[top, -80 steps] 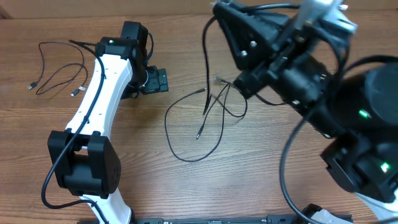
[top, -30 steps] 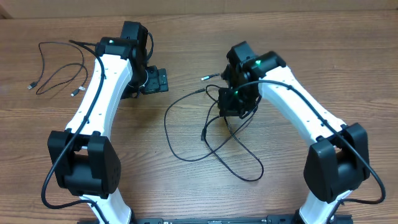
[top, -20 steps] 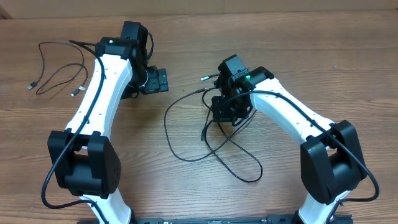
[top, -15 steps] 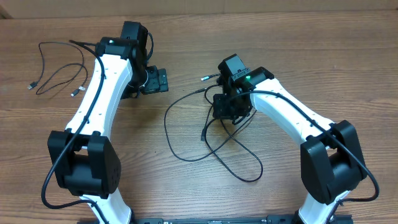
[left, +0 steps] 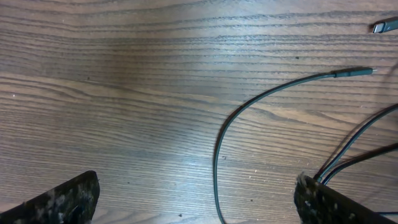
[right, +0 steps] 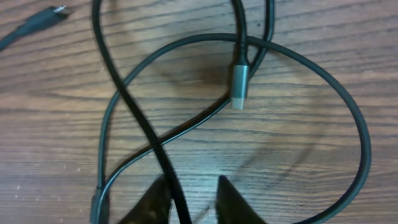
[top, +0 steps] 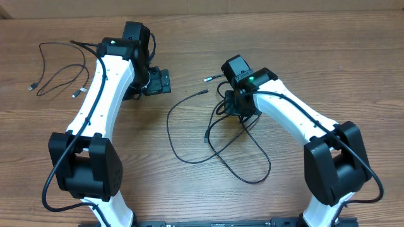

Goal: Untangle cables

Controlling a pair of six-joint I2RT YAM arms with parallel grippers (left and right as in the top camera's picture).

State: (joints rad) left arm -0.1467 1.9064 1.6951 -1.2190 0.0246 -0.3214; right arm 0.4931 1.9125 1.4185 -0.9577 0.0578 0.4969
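My right pincer (right: 193, 202) sits slightly apart, one cord (right: 176, 198) of the tangled cables (right: 238, 81) running between its fingers. My left pincer (left: 199, 199) gapes wide nearby. Loose cables (top: 60, 72) lie far left on the table (top: 328, 44).

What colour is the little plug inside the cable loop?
Silvery grey plug, on a black cable. Right wrist view shows it best.

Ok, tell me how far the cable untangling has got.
Done: the far-left cables lie apart from the rest. In hand: the right gripper straddles one strand of the central tangle, jaws slightly apart. Left: those loops cross each other; the left gripper hangs open, holding nothing.
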